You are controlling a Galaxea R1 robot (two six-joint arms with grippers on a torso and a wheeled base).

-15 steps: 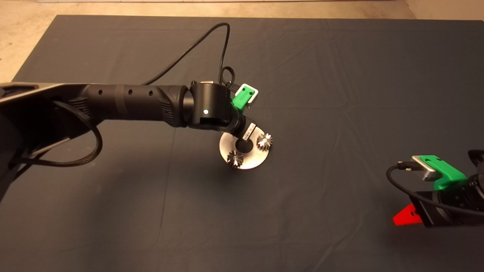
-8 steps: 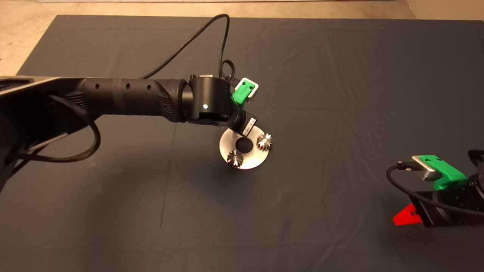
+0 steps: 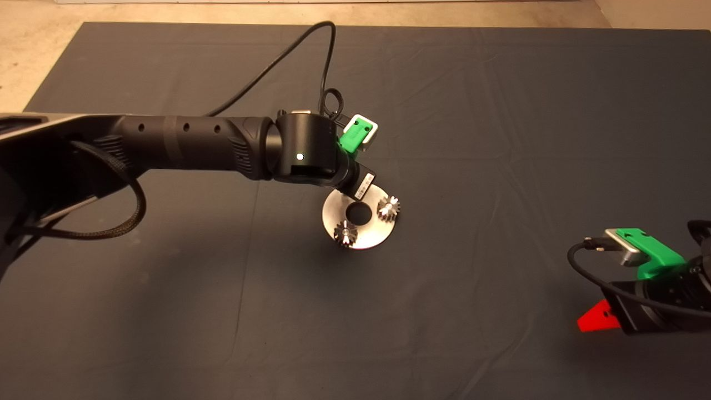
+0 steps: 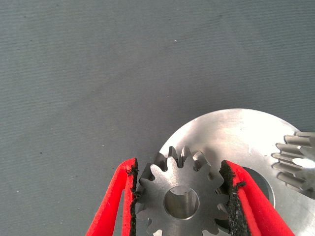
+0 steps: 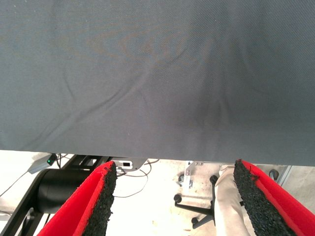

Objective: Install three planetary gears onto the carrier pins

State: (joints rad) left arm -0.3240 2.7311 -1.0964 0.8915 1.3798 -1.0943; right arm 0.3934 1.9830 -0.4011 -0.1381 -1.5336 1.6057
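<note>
The carrier disc (image 3: 361, 229) lies flat near the middle of your dark mat (image 3: 500, 111), and two planetary gears already sit on it — one at its right edge (image 3: 389, 208), one at its near-left edge (image 3: 345, 232). Your left gripper (image 4: 181, 196) hangs over the disc's far-left part, its red fingers (image 4: 115, 201) pinching a third gear (image 4: 182, 199) flat between the pads. Your right gripper (image 5: 174, 196) waits at the mat's near right edge — jaws about half open, holding nothing.
</note>
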